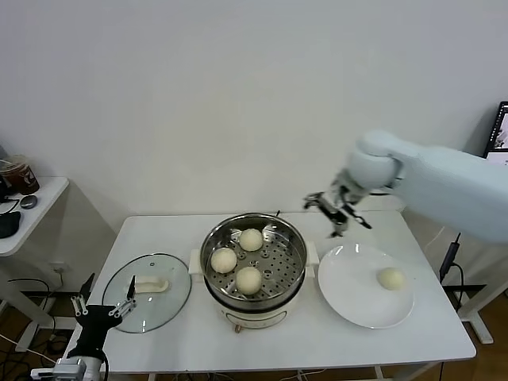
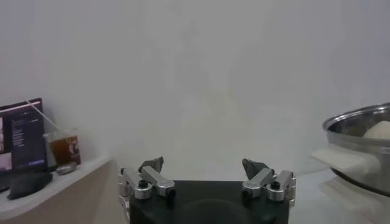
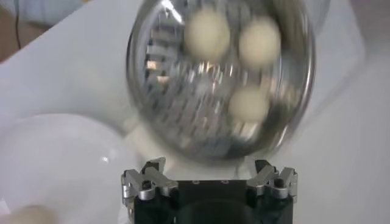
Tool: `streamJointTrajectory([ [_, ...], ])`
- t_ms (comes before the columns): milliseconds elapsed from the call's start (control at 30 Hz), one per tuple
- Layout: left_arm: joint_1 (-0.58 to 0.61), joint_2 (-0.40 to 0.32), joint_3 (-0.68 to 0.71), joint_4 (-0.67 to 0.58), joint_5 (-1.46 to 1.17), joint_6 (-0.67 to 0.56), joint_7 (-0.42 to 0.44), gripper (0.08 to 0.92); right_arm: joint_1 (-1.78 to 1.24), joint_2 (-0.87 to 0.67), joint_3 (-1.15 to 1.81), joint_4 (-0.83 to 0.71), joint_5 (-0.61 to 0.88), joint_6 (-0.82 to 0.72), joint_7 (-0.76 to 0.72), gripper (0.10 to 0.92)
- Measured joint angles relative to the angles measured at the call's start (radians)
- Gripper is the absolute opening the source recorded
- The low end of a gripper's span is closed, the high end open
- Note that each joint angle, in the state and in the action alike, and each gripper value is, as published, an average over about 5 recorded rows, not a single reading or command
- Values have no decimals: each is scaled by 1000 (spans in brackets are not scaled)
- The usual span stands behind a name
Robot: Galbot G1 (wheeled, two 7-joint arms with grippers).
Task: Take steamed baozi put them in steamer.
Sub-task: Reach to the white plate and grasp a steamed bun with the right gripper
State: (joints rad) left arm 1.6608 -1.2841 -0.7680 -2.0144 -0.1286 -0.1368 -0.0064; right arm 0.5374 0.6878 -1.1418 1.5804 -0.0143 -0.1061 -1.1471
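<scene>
The steamer [image 1: 254, 274] is a shiny steel pot with a perforated tray at the table's middle. Three baozi [image 1: 248, 279] lie in it, also seen in the right wrist view [image 3: 207, 33]. A fourth baozi [image 1: 390, 278] lies on the white plate [image 1: 353, 298] to the right; it shows at the edge of the right wrist view [image 3: 27, 214]. My right gripper [image 1: 337, 214] is open and empty, in the air behind the gap between steamer and plate. My left gripper [image 1: 101, 305] is open and empty, raised off the table's left front corner.
A glass lid [image 1: 119, 298] with a white handle lies left of the steamer. A side table [image 1: 32, 214] with a drink cup and a mouse stands far left. The wall is close behind the table.
</scene>
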Motion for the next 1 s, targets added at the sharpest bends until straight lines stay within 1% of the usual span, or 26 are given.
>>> streamJointTrajectory([
  [200, -3, 0, 5, 0, 6, 5, 1, 823, -197, -130, 150, -38, -51, -60, -7, 823],
  [400, 7, -4, 0, 0, 11, 7, 2, 823, -413, -179, 323, -119, -130, -70, -3, 823],
  [667, 19, -13, -2, -2, 17, 6, 1, 823, -603, -157, 479, -251, -241, -52, 20, 823],
  [1000, 27, -19, -6, -5, 20, 5, 1, 823, -707, -79, 562, -379, -323, -30, 36, 817],
])
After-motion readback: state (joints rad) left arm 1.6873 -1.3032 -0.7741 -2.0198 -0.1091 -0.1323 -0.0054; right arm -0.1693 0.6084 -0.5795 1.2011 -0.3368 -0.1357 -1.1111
